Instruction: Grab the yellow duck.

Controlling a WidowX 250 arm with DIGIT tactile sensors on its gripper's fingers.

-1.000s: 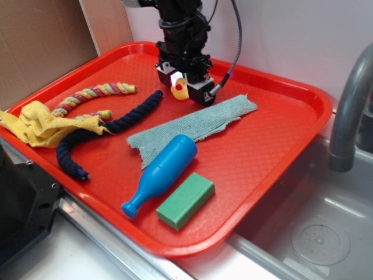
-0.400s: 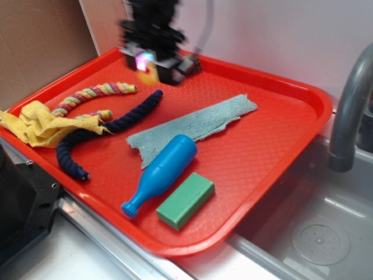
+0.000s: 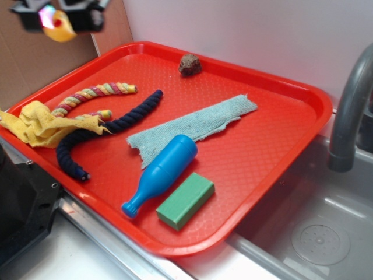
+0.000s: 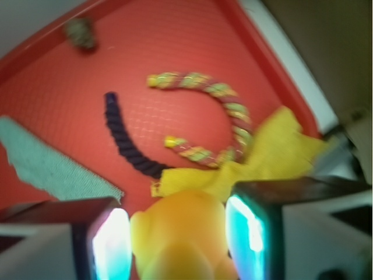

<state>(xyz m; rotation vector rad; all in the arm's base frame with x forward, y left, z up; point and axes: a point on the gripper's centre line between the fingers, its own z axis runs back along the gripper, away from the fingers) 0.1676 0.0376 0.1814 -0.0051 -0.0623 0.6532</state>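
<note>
The bottle (image 3: 162,172) lies on the tray (image 3: 280,146) between the towel (image 3: 195,127) behind and the block (image 3: 185,200) in front.

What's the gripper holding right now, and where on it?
The yellow duck, pinched between the fingers of the gripper on its two sides, lifted clear above the tray's far left corner.
</note>
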